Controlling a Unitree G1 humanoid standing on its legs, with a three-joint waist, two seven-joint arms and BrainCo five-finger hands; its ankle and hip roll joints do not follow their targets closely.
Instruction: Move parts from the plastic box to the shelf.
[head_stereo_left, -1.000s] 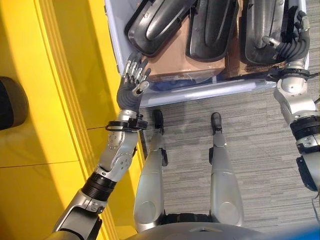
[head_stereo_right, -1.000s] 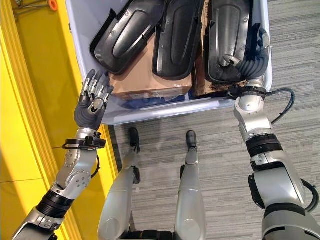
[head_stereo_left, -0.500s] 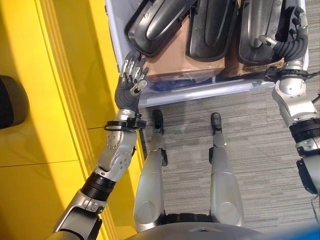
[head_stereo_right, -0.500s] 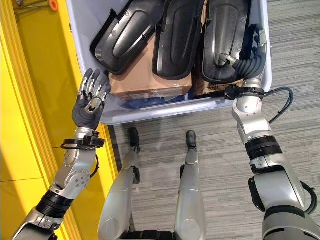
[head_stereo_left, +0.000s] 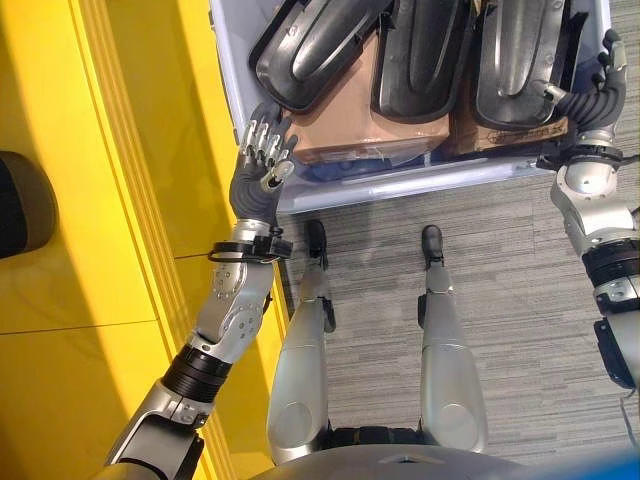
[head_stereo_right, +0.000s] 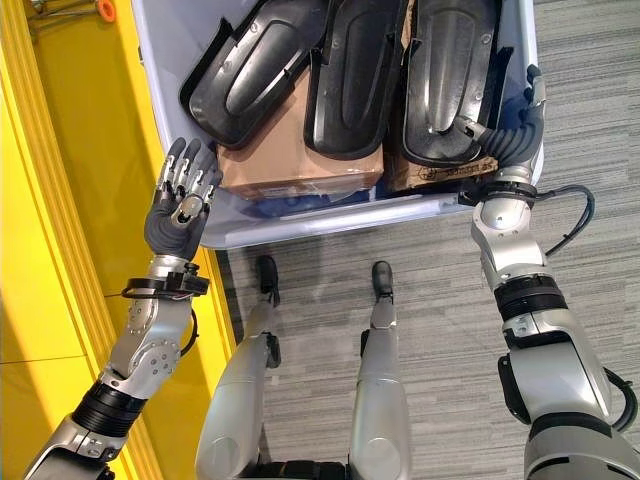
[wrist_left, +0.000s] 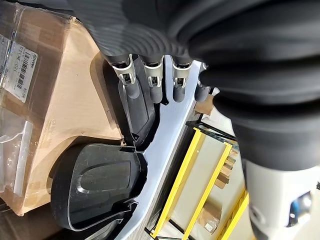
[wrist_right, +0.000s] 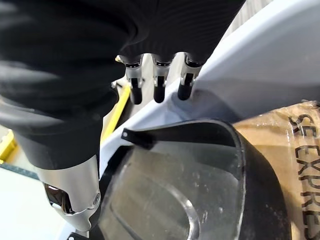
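Both hands, left hand (head_stereo_right: 181, 215) and right hand (head_stereo_right: 512, 130), fingers apart, flank the rigid, light-looking black moulded plastic parts; neither grips a rim.

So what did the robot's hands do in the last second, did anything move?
The right hand slid outward to the box's right wall, and the rightmost black part shifted a little to the left. The left hand stayed at the box's near left corner. The other two parts stayed put.
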